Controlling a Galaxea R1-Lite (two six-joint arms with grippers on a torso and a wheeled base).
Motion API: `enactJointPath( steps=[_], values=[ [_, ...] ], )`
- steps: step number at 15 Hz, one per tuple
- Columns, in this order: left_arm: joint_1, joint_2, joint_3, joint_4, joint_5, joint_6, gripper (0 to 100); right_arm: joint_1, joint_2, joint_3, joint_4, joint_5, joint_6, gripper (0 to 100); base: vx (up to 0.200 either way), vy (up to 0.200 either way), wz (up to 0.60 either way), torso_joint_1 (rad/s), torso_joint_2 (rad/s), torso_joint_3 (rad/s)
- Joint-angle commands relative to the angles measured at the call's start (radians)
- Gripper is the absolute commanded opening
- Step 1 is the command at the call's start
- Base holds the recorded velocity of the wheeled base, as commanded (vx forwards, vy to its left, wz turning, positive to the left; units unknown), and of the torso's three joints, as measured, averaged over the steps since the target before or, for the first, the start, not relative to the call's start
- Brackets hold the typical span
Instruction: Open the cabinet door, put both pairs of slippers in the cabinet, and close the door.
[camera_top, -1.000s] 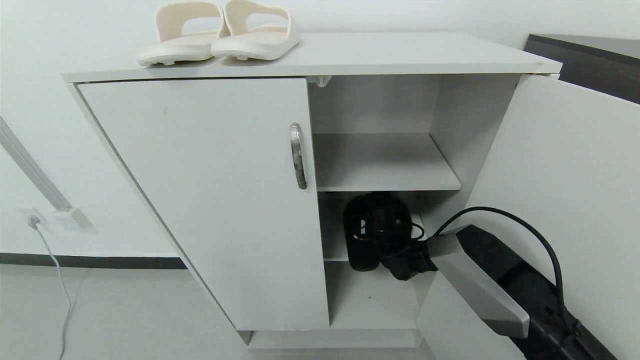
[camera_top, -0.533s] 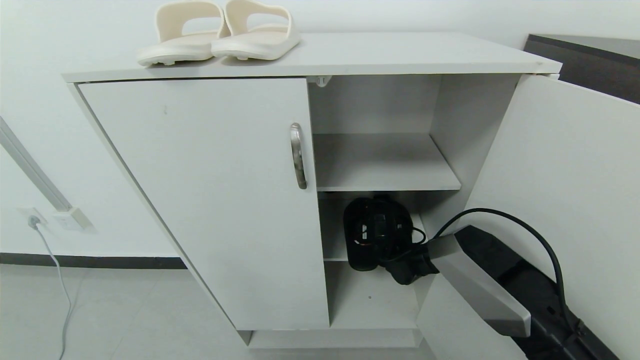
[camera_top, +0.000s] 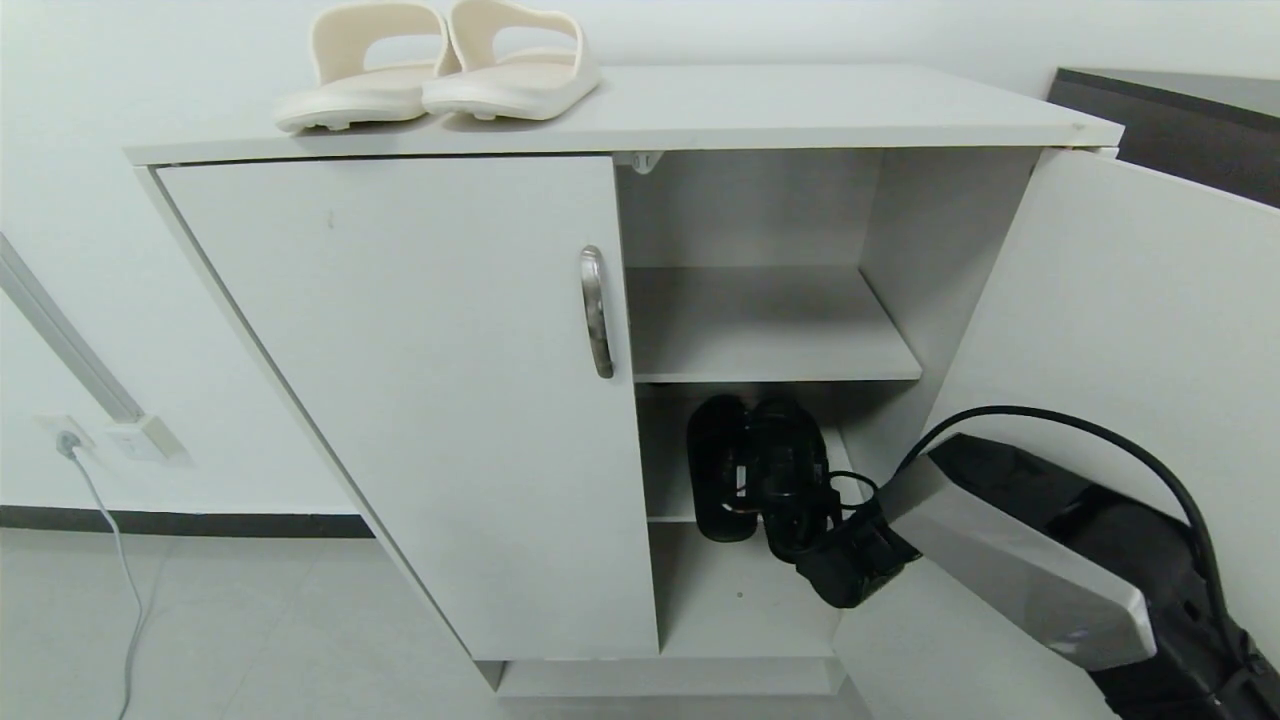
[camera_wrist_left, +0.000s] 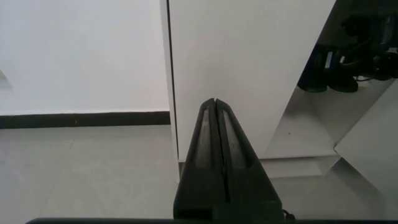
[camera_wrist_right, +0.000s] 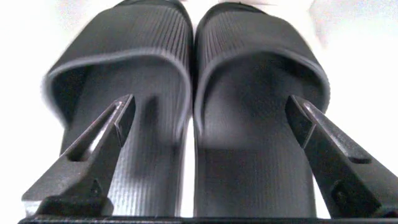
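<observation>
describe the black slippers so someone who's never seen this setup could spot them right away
Start at the white cabinet against the wall, whose right door is swung open. Inside, on the middle shelf below the upper shelf, the black slippers sit side by side. They are the dark pair inside; the cream slippers lie on the cabinet's top.

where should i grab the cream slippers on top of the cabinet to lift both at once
Pinch the two inner strap sides where the cream slippers touch, coming from above. They lie side by side, soles down, on the cabinet top, straps arching up, so one grip there likely lifts both.
</observation>
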Motion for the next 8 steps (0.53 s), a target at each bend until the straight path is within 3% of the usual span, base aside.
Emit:
enactJointPath(
  steps=[1, 5, 8],
  values=[
    [0.000, 0.001, 0.000, 0.000, 0.000, 0.000, 0, 0.048, -0.148, 0.238, -0.133, -0.002, 0.001, 100, 0.000, 0.000, 0.00, 0.000, 0.00, 0.000],
    [0.000, 0.001, 0.000, 0.000, -0.001, 0.001, 0, 0.114, -0.268, 0.523, -0.308, -0.036, 0.001, 100, 0.000, 0.000, 0.00, 0.000, 0.00, 0.000],
    [0.000, 0.001, 0.000, 0.000, -0.003, 0.001, 0, 0.131, -0.305, 0.566, -0.318, -0.044, -0.001, 100, 0.000, 0.000, 0.00, 0.000, 0.00, 0.000]
  ],
)
